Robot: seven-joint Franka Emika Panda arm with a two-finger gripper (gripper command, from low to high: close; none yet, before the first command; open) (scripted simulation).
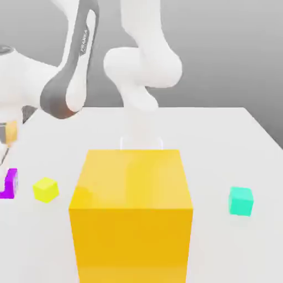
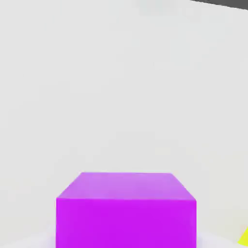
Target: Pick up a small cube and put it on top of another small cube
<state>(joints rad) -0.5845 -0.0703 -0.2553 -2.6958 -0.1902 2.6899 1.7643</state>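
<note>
Large orange-yellow block (image 1: 131,237) stands foremost on the worktop (image 1: 215,254). Behind it, to the exterior view's right, sits the teal cube (image 1: 240,201); on the other side, the yellow cube (image 1: 46,189). Just beside the latter, at the exterior view's left edge, is the purple cube (image 2: 126,186), closed upon by the claw (image 2: 126,237). Whether it clears the worktop cannot be told. Carriage toward the exterior view's right appears required, the yellow cube being the nearer candidate support.

Purple cube (image 2: 126,223) cut off at hand view's edge.
</note>
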